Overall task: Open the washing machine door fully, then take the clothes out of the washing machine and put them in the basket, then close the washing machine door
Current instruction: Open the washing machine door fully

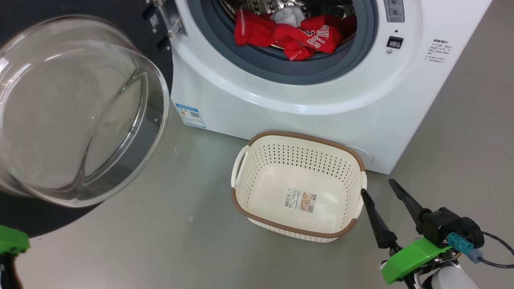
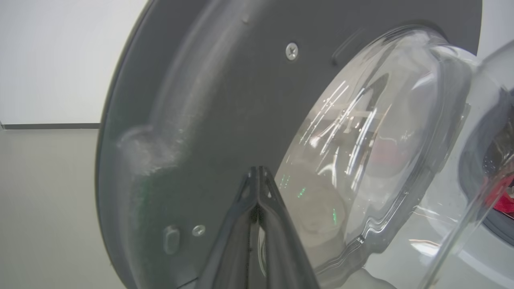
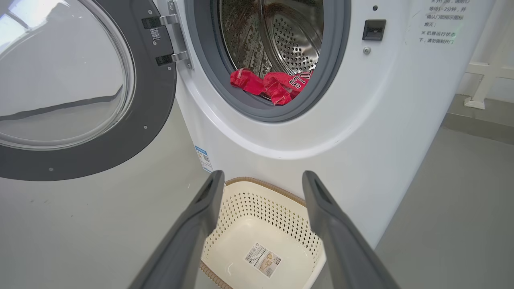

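Note:
The washing machine (image 1: 281, 108) stands with its door (image 1: 76, 108) swung out to the left, the glass bowl facing me. Red clothes (image 1: 289, 36) with a white piece lie at the drum's mouth, also clothes (image 3: 273, 84) in the right wrist view. The cream basket (image 1: 305, 138) sits on the floor before the machine, holding just a sticker. My right gripper (image 1: 377, 187) hovers open beside the basket's right handle; its fingers frame the basket (image 3: 257, 208). My left gripper (image 2: 257, 170) is shut, its tips at the door's dark inner ring (image 2: 200, 100), holding nothing.
Grey floor (image 1: 160, 241) spreads left of and before the basket. The open door overhangs the floor at the left. A blue label (image 1: 190, 115) marks the machine's lower front. A white frame (image 3: 486, 80) stands right of the machine.

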Tool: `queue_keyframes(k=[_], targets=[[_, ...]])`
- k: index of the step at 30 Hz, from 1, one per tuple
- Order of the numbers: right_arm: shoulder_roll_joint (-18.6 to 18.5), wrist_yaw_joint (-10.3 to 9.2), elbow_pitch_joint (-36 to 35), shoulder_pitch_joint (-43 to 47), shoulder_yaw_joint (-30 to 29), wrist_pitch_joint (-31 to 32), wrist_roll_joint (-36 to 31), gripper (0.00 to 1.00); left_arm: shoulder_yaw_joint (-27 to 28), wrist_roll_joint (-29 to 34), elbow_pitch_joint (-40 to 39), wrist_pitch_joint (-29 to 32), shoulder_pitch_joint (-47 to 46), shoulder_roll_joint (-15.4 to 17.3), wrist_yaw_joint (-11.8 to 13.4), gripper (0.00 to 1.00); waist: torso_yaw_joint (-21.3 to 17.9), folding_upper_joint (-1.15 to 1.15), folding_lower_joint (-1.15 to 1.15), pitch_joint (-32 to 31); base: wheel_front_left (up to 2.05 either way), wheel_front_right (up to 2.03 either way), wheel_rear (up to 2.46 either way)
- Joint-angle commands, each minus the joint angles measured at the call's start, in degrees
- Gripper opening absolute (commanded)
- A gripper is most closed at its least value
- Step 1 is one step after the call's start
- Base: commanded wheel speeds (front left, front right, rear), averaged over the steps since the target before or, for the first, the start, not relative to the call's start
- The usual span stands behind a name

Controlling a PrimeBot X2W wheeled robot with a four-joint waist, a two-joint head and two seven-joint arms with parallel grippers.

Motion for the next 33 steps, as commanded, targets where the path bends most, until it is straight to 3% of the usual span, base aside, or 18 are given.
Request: queue_keyframes(k=[1,3,4,7,8,9,10,21,33], targets=[[-0.12,0.2,-1.18,-0.29,1.39,-0.54,-0.09,1.0,0.47,-0.82,-2.29,-0.28,1.44,2.12,-0.31,0.0,0.01,0.0,0.0,-0.55,0.0,0.0,0.0],[-0.12,0.2,-1.21,-0.13,1.35,-0.54,0.06,1.0,-0.14,-1.74,-3.51,-0.28,2.8,1.52,-0.31,0.03,-0.08,0.0,0.0,-1.14,0.0,0.0,0.0],[-0.09,0.2,-1.21,0.02,1.34,-0.54,0.15,1.0,-0.59,-2.24,-4.29,-0.28,3.57,1.21,-0.31,0.1,-0.16,0.0,0.0,-1.49,0.0,0.0,0.0],[0.04,0.2,-1.39,0.51,1.05,-0.54,0.38,1.0,-1.44,-2.88,-6.51,-0.28,6.07,0.28,-0.31,0.44,-0.37,0.0,0.0,-2.43,0.0,0.0,0.0],[0.08,0.2,-1.46,0.73,0.92,-0.54,0.47,1.0,-2.13,-3.12,-7.38,-0.28,6.91,-0.11,-0.31,0.62,-0.43,0.0,0.0,-2.69,0.0,0.0,0.0],[0.13,0.2,-1.54,0.94,0.78,-0.54,0.53,1.0,-2.88,-3.25,-8.23,-0.28,7.78,-0.42,-0.31,0.91,-0.51,0.0,0.0,-3.04,0.0,0.0,0.0],[0.2,0.2,-1.62,1.2,0.65,-0.54,0.57,1.0,-3.76,-3.4,-8.97,-0.28,8.66,-0.61,-0.31,1.0,-0.59,0.0,0.0,-3.42,0.0,0.0,0.0],[0.62,0.2,-2.69,3.66,-0.93,-0.54,0.9,1.0,-10.15,-5.99,-15.05,-0.28,15.45,-1.93,-0.31,1.0,-2.15,0.0,0.0,-5.64,0.0,0.0,0.0],[0.97,0.2,-3.89,5.4,-3.52,-0.54,1.11,1.0,-18.39,-7.56,-22.4,-0.28,21.34,-2.15,-0.32,1.0,-7.43,0.0,0.0,-6.87,0.0,0.0,0.0]])
